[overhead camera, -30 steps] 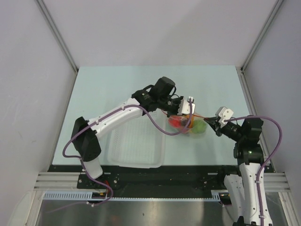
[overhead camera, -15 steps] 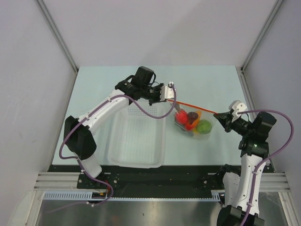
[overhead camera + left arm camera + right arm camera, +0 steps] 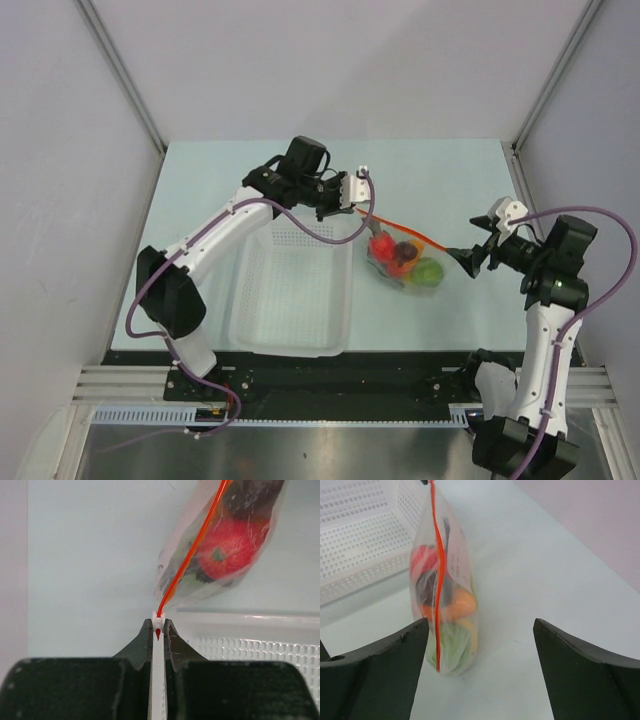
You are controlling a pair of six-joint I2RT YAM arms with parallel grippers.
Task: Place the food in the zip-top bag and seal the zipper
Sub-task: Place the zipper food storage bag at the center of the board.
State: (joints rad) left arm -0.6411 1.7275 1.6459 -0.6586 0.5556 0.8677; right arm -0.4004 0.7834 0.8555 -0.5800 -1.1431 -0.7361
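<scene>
Top view: the right claw has just sprung wide, letting go of the zipper, and the strip sags. Sealing looks finished. The zip-top bag lies on the worktop ahead of it, and no food shows in the white basket.

Left wrist: the left claw pinches the white tab, with the red fruit bagged just beyond.

Right wrist: empty jaws frame the bag, with the orange fruit and green ball inside.
</scene>
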